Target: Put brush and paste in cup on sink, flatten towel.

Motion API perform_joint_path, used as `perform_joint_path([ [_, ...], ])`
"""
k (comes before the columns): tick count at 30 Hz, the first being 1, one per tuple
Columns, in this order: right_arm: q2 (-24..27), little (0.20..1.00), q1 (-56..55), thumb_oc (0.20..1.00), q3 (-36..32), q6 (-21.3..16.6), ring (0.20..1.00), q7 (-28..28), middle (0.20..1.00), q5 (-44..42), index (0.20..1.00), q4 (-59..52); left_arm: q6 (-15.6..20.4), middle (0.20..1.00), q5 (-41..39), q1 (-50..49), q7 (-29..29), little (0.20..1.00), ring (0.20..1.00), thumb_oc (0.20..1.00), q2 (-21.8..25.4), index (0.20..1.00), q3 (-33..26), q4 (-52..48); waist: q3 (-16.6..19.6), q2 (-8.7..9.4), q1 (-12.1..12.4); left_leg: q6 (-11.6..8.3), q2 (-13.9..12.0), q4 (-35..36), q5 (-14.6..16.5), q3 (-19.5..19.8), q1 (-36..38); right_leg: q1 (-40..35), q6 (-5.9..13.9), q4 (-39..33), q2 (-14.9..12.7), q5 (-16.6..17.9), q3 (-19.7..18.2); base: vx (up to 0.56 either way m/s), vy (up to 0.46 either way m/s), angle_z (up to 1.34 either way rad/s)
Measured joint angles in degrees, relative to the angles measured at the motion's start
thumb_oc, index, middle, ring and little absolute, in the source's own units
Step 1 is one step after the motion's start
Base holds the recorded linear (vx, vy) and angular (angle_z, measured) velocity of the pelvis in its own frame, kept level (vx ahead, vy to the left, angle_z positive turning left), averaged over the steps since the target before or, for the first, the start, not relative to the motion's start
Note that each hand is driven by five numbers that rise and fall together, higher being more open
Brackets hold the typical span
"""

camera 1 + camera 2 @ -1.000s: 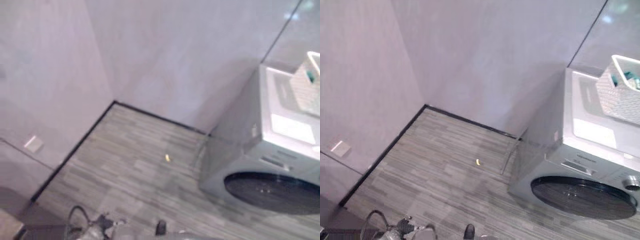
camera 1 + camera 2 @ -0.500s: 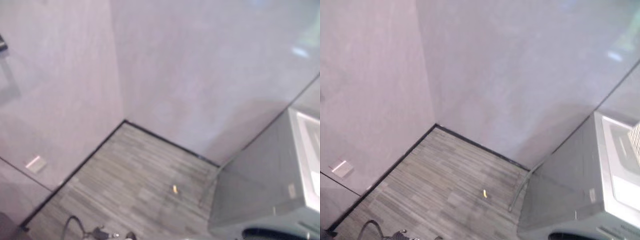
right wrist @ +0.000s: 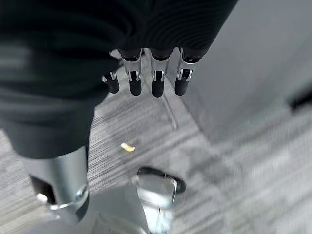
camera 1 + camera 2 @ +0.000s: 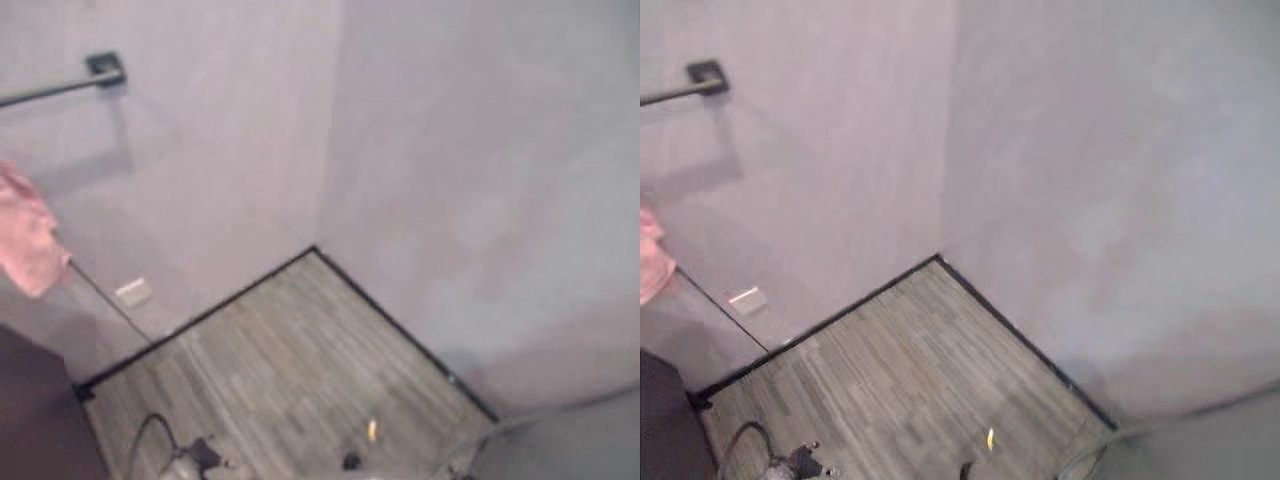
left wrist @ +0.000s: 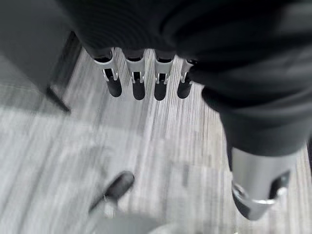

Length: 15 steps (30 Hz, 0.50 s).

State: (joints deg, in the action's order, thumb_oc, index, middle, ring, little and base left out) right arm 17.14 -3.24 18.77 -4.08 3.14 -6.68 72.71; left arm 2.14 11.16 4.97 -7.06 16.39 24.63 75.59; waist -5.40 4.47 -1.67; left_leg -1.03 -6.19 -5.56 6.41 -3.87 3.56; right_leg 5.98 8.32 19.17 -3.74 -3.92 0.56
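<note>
Pink towel [image 4: 28,245], left edge of frame, below a dark wall rail [image 4: 60,85]. Left hand [image 5: 141,83] and right hand [image 3: 153,78]: fingers straight, apart, empty, above striped floor [image 4: 300,370].

Camera swung left: washing machine now only partly in view at lower right edge; pink towel [image 4: 28,243] and towel bar [image 4: 62,85] now at far left wall.
</note>
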Motion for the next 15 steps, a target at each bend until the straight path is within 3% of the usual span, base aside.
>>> perform_joint_path([
  [1,0.8,1.000,-0.5,1.000,0.0,0.0,1.000,0.0,1.000,0.1,1.000,0.1,0.1,1.000,0.0,0.0,0.1,1.000,1.000,1.000,-1.2,1.000,0.0,0.3,0.3,-0.90,-1.4,-1.26,-0.3,-0.6,1.0,2.0,-0.5,-0.2,0.26,0.8,0.4,0.3,0.0,0.22,-0.109,1.37],
  [2,1.0,1.000,-1.2,1.000,-0.1,0.3,1.000,0.0,1.000,0.1,1.000,1.1,0.4,1.000,-0.1,-0.3,0.0,1.000,1.000,1.000,-2.1,1.000,1.0,0.1,1.2,-2.37,-1.6,-1.05,-1.3,1.7,1.1,5.6,-0.2,0.7,-0.43,3.7,1.9,-0.3,-0.5,0.23,-0.126,1.66],
  [3,0.1,1.000,-2.0,1.000,0.7,0.6,1.000,-0.1,1.000,0.3,1.000,2.0,1.2,1.000,-0.1,-0.2,-0.1,1.000,1.000,1.000,-1.6,1.000,1.9,-0.8,1.5,-1.51,-2.1,-2.07,-1.2,2.3,0.2,9.7,-1.2,0.6,-0.84,2.6,3.4,-3.4,-4.5,0.19,-0.141,1.70],
  [4,-1.0,1.000,-2.8,1.000,1.5,0.7,1.000,-0.2,1.000,0.7,1.000,2.6,1.4,1.000,-0.1,-0.3,-0.1,1.000,1.000,1.000,-0.2,1.000,2.4,-0.8,2.1,0.83,-1.8,-2.41,-0.1,3.4,-0.5,12.1,-1.9,-1.7,-0.89,-3.8,3.6,-4.3,-6.2,0.16,-0.147,1.46],
  [5,-1.6,1.000,-2.9,1.000,1.8,0.8,1.000,-0.1,1.000,1.0,1.000,2.7,1.4,1.000,-0.1,0.2,-0.2,1.000,1.000,1.000,0.6,1.000,2.5,-0.9,2.1,2.25,-1.7,-3.68,1.0,3.8,-1.3,12.9,-1.9,-2.3,-4.08,-5.9,3.4,-5.3,-6.2,0.11,-0.144,1.24],
  [7,-1.2,1.000,-3.3,1.000,1.5,0.6,1.000,0.2,1.000,1.9,1.000,3.0,1.2,1.000,-0.1,-1.1,-0.2,1.000,1.000,1.000,0.8,1.000,3.5,-0.7,3.3,1.28,-1.5,-3.78,-0.6,6.2,-2.5,16.7,-2.6,-4.7,-6.90,-11.7,3.9,-3.9,-1.3,0.07,-0.117,1.07],
  [9,-0.2,1.000,-1.9,1.000,1.5,0.5,1.000,0.4,1.000,2.0,1.000,3.1,1.4,1.000,-0.8,-2.3,-0.4,1.000,1.000,1.000,0.4,1.000,3.3,-0.8,3.5,0.34,-0.8,-3.68,0.4,4.3,-2.8,16.8,-3.8,-5.6,-6.65,-12.6,3.8,-3.2,0.3,0.07,-0.179,0.53],
  [12,0.2,1.000,-1.1,1.000,1.5,0.0,1.000,0.4,1.000,1.6,1.000,2.1,1.3,1.000,-1.2,-2.7,-0.4,1.000,1.000,1.000,0.3,1.000,3.3,-0.7,4.3,-1.26,-0.9,-5.53,0.7,4.8,-4.2,18.3,-4.4,-6.4,-6.55,-13.9,3.7,-2.4,2.4,0.05,-0.146,0.35],
  [15,-0.1,1.000,-0.1,1.000,-0.6,-0.2,1.000,0.5,1.000,-0.4,1.000,0.3,1.2,1.000,-1.5,-2.8,-0.5,1.000,1.000,1.000,0.6,1.000,1.5,-0.5,4.0,-1.57,-1.3,-6.31,1.2,4.6,-4.8,18.7,-5.3,-7.9,-5.56,-16.4,3.3,-2.1,4.0,0.02,-0.098,0.29],
])
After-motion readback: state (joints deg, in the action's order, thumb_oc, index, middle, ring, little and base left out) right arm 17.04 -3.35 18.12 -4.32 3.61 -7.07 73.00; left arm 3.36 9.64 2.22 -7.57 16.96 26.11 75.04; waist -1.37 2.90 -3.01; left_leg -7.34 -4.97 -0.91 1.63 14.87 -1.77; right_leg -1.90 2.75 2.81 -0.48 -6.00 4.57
